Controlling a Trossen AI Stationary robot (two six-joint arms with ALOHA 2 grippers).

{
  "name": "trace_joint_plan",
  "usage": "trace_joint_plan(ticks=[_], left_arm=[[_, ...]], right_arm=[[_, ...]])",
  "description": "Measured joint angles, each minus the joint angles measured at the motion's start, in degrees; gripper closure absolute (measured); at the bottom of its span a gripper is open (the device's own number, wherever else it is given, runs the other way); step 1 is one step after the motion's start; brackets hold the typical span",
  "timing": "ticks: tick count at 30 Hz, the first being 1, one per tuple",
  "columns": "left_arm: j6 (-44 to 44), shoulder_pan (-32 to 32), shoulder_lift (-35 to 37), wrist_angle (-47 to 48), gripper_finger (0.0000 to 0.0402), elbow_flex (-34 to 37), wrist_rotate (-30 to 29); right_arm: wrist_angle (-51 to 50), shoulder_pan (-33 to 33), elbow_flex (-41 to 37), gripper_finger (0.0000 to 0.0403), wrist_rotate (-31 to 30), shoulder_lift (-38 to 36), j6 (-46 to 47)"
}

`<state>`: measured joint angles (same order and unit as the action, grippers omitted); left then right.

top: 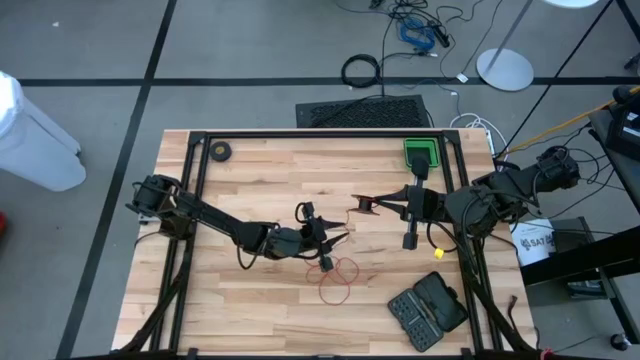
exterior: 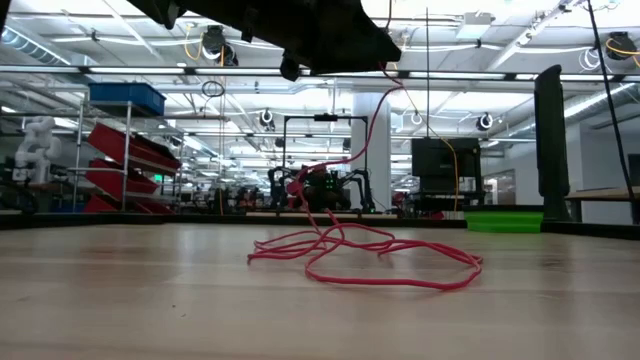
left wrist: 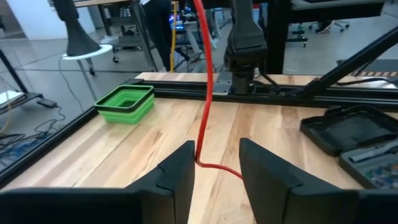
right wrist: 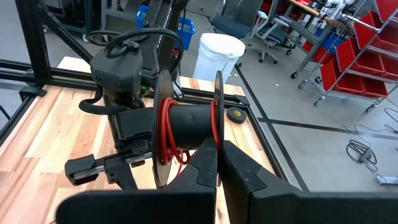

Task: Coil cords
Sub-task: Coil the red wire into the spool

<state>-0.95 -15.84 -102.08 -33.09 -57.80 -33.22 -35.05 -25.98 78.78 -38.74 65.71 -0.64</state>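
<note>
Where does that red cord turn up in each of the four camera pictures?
High view: red cord lies looped on the table, below the left gripper.
Low view: loose loops at centre.
Left wrist view: it runs up between the fingers.
Right wrist view: wound on the black reel.
Shared landmark: green tray.

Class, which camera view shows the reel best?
The right wrist view: the reel fills the middle, both flanges and red cord windings clear. The high view shows it tiny; the low and left wrist views don't show it clearly.
</note>
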Motion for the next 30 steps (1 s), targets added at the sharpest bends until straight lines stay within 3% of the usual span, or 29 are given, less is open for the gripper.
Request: trace_joint_plan(ticks=[7,14,21,30], left_arm=[[0.22,0.0,0.0,0.62,0.031,0.0,-3.18],[0.35,0.0,0.0,0.6,0.039,0.0,-3.47],[0.24,0.0,0.0,-0.15,0.0397,0.0,-3.46],[1.7,1.92,0.0,-8.59,0.0399,0.0,-1.08]], right_arm=[[0.0,0.02,0.0,0.0403,0.0,0.0,0.0],[0.0,0.0,0.0,0.0403,0.0,0.0,0.0],[0.07,0.02,0.0,0.0403,0.0,0.0,0.0],[2.39,0.02,0.0,0.0403,-0.12,0.29,1.7]])
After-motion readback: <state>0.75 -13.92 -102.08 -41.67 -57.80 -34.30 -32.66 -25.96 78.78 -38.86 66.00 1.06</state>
